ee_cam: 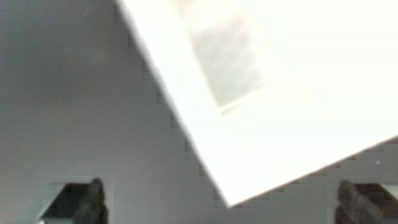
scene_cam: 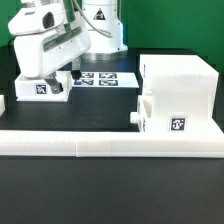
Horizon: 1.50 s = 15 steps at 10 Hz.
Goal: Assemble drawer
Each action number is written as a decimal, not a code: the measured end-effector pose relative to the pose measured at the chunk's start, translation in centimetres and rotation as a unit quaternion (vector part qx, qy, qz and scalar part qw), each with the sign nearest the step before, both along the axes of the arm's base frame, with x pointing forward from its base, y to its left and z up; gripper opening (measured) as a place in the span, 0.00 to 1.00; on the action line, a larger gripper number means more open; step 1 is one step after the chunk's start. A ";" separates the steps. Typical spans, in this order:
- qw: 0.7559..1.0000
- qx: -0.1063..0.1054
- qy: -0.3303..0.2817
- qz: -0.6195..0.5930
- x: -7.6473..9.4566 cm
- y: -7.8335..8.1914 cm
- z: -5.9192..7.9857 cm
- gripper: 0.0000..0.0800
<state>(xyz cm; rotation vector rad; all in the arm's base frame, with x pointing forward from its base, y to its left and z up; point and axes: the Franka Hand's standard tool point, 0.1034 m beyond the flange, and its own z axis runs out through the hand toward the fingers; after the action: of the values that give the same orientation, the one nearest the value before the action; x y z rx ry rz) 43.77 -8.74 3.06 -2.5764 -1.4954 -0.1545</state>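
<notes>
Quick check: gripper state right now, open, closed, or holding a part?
Gripper: open, fingers spread wide apart, holding nothing; a white panel lies beyond them.

White drawer box, round white knob on its left side, one black-and-white marker tag on its front. White smaller panel, with another black-and-white tag on it. White marker board, checkered with black squares. Black table. White rail along the front. White arm with grey shading. In the wrist view, dark grey fingers, pale white panel corner against grey.
</notes>
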 end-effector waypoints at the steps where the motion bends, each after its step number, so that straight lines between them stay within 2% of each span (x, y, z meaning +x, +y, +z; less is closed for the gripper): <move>1: 0.999 0.001 0.009 -0.039 0.0 0.0 0.0 0.81; 5: 0.989 0.002 0.029 -0.145 0.0 0.1 0.0 0.81; 7: 0.976 -0.005 0.026 -0.217 0.7 -0.3 1.5 0.81; 10: 0.937 -0.016 0.027 -0.349 -1.5 -0.4 2.1 0.81; 12: 0.915 -0.012 0.039 -0.401 -1.4 -0.2 2.0 0.81; 15: 0.899 -0.010 0.044 -0.436 -1.6 -0.1 1.9 0.81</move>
<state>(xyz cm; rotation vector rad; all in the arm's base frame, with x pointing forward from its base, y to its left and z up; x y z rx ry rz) 42.17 -8.82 5.00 -3.0076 -0.2155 -0.1151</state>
